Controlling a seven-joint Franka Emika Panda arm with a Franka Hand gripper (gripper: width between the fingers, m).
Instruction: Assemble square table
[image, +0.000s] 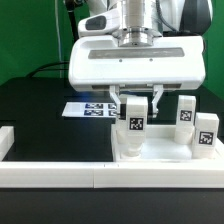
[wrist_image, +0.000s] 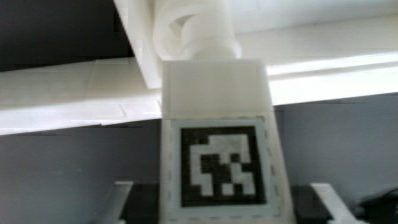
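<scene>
The square panel (image: 150, 153) of the table is seen lying flat on the black table top (image: 40, 120), pressed against the long low white border rail (image: 60, 172) at the front edge of the exterior view. A short white leg (image: 135, 122) bearing a black-and-white tag is held upright over the panel's corner toward the exterior view's left; whether its foot is seated in the hole cannot be told. Two further tagged legs (image: 186, 114) (image: 206, 131) are seen standing toward the exterior view's right, one at the panel's far corner, the other at its near corner.

The leg is pinched by the gripper (image: 137, 100), whose fingers (image: 160, 101) are closed on its upper part, partly spread to the leg's width. The arm is held at a tilt from above, its broad white wrist housing hiding much of the scene behind. In the wrist view the held leg (wrist_image: 217, 140) fills the middle, its tag facing the camera.

Behind the panel, the marker board (image: 88, 108) lies flat on the table, partly covered by the gripper.
</scene>
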